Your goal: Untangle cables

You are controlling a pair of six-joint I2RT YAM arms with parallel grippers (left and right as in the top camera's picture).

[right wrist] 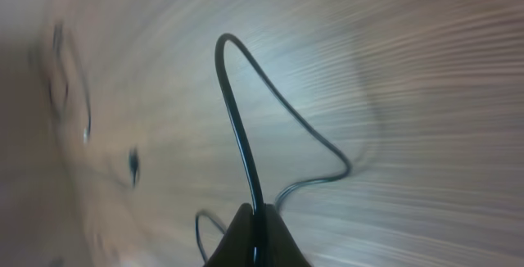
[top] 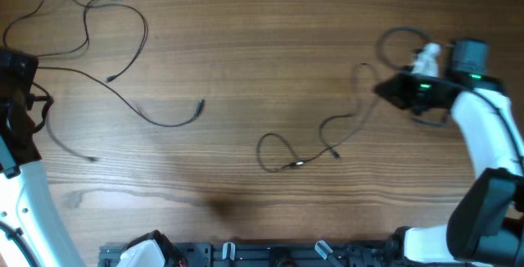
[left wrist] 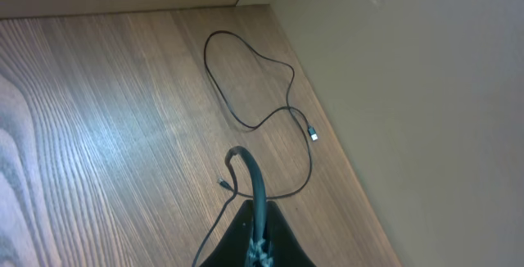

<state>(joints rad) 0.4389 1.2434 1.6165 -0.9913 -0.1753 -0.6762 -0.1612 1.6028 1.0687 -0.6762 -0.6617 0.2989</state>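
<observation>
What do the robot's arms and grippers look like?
The left arm and right arm are white, rounded links with black joints; green lights glow near the right wrist. The left gripper and right gripper are black, tapering to a wedge.

Brown wood-grain tabletop (top: 246, 46), soft glare across the grain; plain beige wall (left wrist: 409, 95) flush against one edge.

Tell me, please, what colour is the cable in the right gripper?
Black cable, clearest in the right wrist view.
</observation>
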